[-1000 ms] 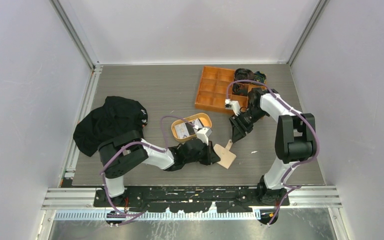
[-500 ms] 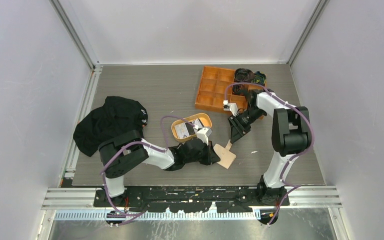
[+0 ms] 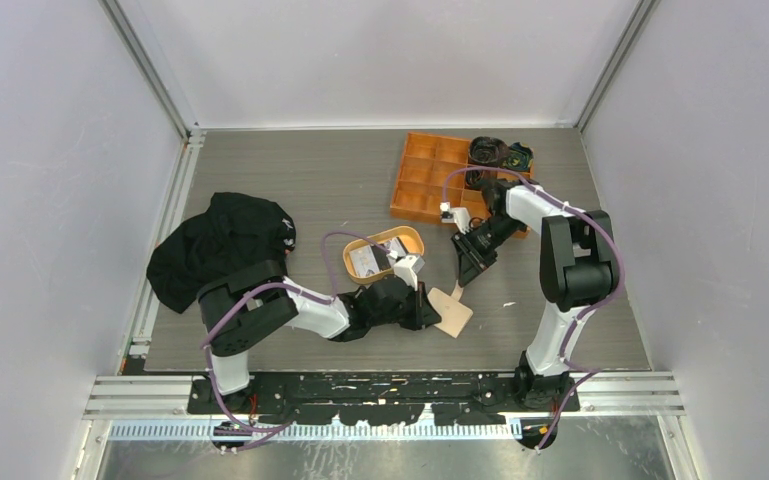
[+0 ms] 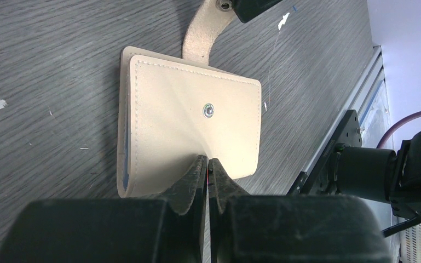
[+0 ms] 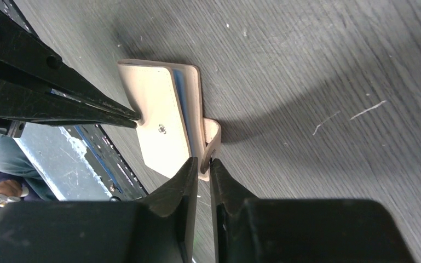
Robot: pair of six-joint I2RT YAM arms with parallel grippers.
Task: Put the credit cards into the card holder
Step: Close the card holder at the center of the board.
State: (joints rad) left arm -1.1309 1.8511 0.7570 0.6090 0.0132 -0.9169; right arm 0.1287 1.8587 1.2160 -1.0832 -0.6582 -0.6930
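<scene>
The beige card holder (image 3: 453,315) (image 4: 191,115) lies folded flat on the table. A blue credit card edge (image 5: 180,98) shows between its covers. My left gripper (image 3: 434,318) (image 4: 208,162) is shut, its tips pressing on the holder's near edge. My right gripper (image 3: 460,283) (image 5: 203,161) has closed on the snap tab (image 5: 212,134) (image 4: 202,33), which curls up off the table between its tips. A light card (image 3: 365,260) lies in the oval tray; other cards are hard to make out.
The oval orange-tan tray (image 3: 410,235) sits just behind the left gripper. An orange compartment box (image 3: 435,180) stands at the back right, with dark items (image 3: 495,152) in it. A black cloth (image 3: 220,245) is heaped at the left edge.
My right gripper's jaws have narrowed from well apart onto the snap tab, and the right arm has shifted slightly left. The left arm and card holder have not moved.
</scene>
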